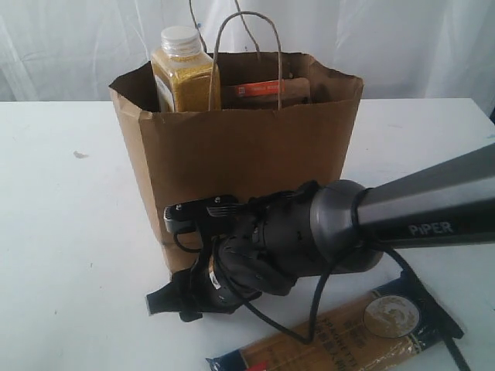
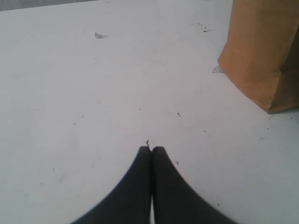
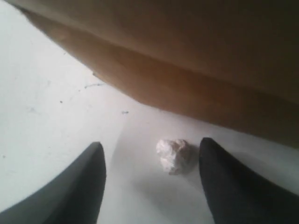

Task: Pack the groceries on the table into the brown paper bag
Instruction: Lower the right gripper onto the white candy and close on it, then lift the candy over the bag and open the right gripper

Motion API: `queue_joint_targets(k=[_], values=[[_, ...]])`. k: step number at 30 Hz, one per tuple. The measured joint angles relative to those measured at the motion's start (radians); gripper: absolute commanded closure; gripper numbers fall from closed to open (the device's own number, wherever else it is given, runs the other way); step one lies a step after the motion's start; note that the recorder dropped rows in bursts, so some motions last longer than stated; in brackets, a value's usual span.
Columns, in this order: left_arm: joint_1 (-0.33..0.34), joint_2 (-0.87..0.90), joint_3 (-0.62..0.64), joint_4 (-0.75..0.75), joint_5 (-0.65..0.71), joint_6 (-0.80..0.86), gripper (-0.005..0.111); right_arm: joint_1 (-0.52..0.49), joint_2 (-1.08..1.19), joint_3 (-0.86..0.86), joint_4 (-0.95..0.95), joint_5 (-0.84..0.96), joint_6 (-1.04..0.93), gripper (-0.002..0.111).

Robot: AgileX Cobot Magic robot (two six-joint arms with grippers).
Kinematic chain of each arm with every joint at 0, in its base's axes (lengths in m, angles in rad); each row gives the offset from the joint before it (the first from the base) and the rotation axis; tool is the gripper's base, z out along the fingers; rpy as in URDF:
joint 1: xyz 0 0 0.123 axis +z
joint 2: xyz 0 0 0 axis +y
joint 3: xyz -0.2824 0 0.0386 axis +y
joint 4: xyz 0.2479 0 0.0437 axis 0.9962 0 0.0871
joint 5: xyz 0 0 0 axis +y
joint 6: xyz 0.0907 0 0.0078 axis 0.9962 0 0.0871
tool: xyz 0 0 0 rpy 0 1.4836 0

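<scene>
Bottle (image 1: 184, 73) inside paper bag (image 1: 240, 154), right jaws apart astride white lump (image 3: 173, 155)

The right arm (image 1: 433, 205) reaches in from the right side and slopes down toward the left, its wrist (image 1: 263, 247) bent low. The right hand (image 3: 150, 142) points downward, its 2 fingers (image 3: 84, 186) standing well apart. The left hand (image 2: 151, 148) has both fingertips (image 2: 140, 161) pressed together.
</scene>
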Motion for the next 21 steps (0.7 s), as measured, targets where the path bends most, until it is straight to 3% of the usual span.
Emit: queue_joint_targets(k=[8,15,21], values=[[0.0,0.0,0.0,0.0,0.0,0.0,0.107,0.0,0.002,-0.004,-0.005,0.043,0.0,0.091],[0.0,0.0,0.0,0.0,0.0,0.0,0.107,0.0,0.0,-0.004,-0.011,0.045,0.0,0.094],[0.0,0.0,0.0,0.0,0.0,0.0,0.107,0.052,-0.072,0.0,-0.071,0.167,0.0,0.094]])
